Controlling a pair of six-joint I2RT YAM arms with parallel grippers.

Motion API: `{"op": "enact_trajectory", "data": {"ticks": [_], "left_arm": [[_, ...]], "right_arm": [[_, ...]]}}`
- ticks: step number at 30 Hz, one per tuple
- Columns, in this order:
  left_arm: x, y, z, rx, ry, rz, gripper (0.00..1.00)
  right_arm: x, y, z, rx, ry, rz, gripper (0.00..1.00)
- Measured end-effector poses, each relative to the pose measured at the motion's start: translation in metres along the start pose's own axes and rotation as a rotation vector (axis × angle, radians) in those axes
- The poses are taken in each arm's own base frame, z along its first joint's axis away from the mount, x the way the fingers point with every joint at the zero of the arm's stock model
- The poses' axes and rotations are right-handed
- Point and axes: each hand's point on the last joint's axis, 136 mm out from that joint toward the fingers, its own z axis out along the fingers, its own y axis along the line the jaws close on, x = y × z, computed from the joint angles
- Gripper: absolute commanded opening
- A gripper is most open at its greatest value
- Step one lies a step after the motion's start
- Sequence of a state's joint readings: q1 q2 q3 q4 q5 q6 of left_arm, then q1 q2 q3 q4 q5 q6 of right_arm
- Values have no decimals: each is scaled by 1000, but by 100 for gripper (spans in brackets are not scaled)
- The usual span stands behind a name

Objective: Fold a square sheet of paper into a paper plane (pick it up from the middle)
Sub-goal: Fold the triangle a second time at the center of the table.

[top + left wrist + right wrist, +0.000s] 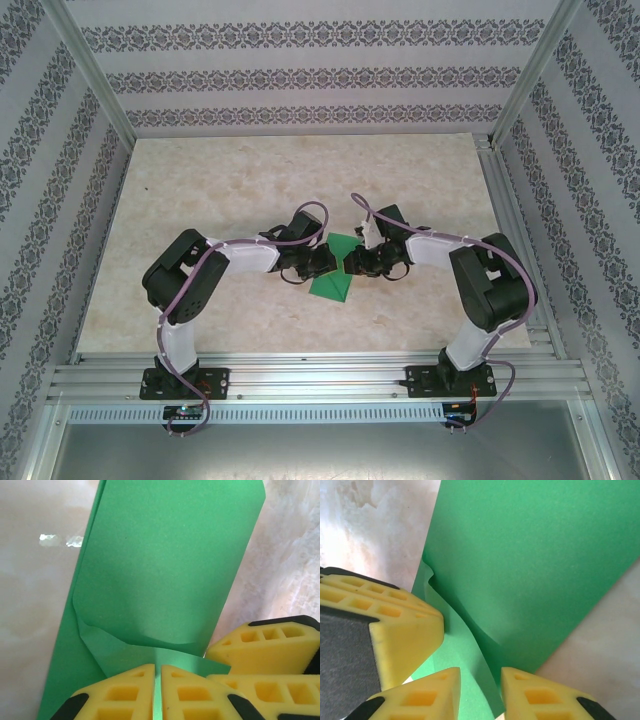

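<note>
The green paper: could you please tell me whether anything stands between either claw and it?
Nothing visible does. The left claw is pinched on an edge of the green paper, and the right claw straddles the sheet with its jaws apart, close beside the left one.

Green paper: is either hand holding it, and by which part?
The left hand pinches the green paper at a folded edge; the right hand stands open around it.

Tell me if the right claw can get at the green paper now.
Probably yes: the green paper stands between the parted fingers of the right claw, and the left claw pinching it alongside leaves room.
</note>
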State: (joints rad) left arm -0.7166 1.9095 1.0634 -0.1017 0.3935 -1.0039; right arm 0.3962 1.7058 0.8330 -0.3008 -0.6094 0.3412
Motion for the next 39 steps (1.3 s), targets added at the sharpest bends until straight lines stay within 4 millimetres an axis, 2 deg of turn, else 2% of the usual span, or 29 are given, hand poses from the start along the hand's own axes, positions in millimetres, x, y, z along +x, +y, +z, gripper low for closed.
{"op": "enact_trajectory", "data": {"ticks": [4, 12, 25, 34, 39], "left_arm": [[-1, 0, 0, -2, -3, 0, 14], [-1, 0, 0, -3, -6, 0, 17], [-4, -10, -8, 22, -24, 15, 26], [10, -22, -8, 51, 11, 46, 25], [11, -24, -9, 56, 10, 57, 26]], "right_arm": [[3, 2, -2, -13, 2, 1, 14], [1, -1, -3, -10, -4, 12, 5], [-6, -8, 5, -2, 10, 6, 6], [-9, -9, 4, 0, 7, 5, 8], [-9, -8, 4, -2, 8, 6, 9]]}}
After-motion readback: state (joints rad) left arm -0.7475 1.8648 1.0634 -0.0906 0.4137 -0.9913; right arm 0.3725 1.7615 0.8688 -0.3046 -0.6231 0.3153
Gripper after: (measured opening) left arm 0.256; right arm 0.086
